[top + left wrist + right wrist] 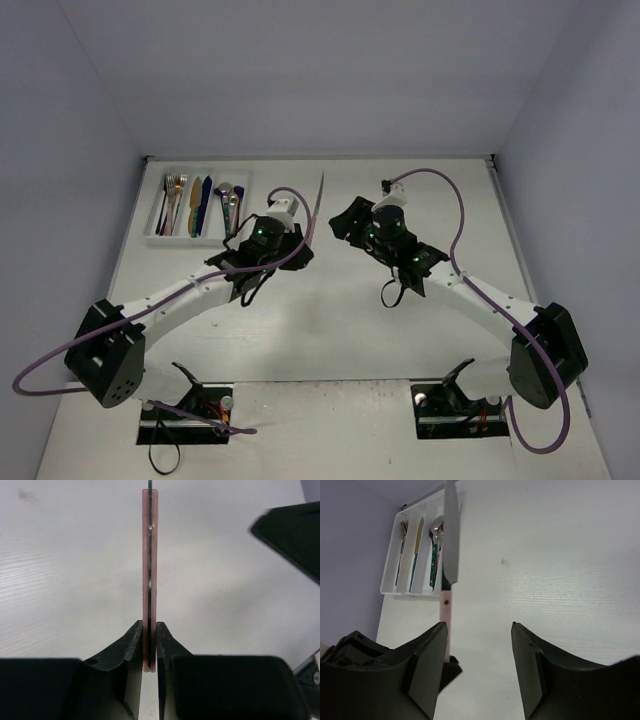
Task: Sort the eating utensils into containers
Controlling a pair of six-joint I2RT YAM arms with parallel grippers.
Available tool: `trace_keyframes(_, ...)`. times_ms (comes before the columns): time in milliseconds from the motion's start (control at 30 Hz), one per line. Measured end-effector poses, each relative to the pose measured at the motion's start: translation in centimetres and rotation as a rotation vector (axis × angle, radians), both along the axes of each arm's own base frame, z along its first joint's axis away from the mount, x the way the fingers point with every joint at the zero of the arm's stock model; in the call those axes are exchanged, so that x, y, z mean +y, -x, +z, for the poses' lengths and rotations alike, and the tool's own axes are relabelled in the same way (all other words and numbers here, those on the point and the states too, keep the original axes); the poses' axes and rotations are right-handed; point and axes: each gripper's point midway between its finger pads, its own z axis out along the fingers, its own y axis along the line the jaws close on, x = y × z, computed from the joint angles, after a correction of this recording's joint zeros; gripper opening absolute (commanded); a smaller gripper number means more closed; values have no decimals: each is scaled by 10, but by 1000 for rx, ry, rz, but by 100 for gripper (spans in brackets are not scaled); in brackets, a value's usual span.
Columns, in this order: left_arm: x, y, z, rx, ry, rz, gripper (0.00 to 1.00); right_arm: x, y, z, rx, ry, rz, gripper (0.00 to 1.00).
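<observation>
My left gripper (303, 247) is shut on the pink handle of a knife (318, 208) and holds it above the table with the blade pointing away. In the left wrist view the fingers (135, 640) clamp the handle (150, 555) edge-on. My right gripper (346, 222) is open and empty, just right of the knife. In the right wrist view its jaws stand wide apart (479, 626), and the knife's blade (451, 535) stands past the left jaw. The white tray (150, 232) at the far left holds forks (175, 198), knives (200, 205) and spoons (228, 200) in its three compartments.
The tray also shows in the right wrist view (407, 594) at the upper left. Purple cables loop from both arms over the table. Grey walls close in the table at the left, right and back.
</observation>
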Motion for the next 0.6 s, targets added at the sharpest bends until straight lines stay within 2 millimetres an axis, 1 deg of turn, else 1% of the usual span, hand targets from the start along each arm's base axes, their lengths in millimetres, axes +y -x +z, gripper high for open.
trace_keyframes(100, 42, -9, -5, 19, -8, 88, 0, -7, -2, 0, -2, 41, 0, 55)
trace_keyframes(200, 92, -24, -3, 14, -39, 192, 0, -24, -4, -5, 10, 90, -5, 56)
trace_keyframes(333, 156, -41, -6, 26, -101, 297, 0, -59, -13, -6, 24, 131, -33, 64)
trace_keyframes(433, 206, -56, -12, 73, -148, 363, 0, -83, -16, 0, 9, 161, -64, 72)
trace_keyframes(500, 236, -67, -16, 95, -176, 399, 0, -88, -13, 5, -10, 183, -58, 76)
trace_keyframes(600, 271, -83, -24, 137, -211, 416, 0, -90, -8, 13, -41, 209, -31, 82)
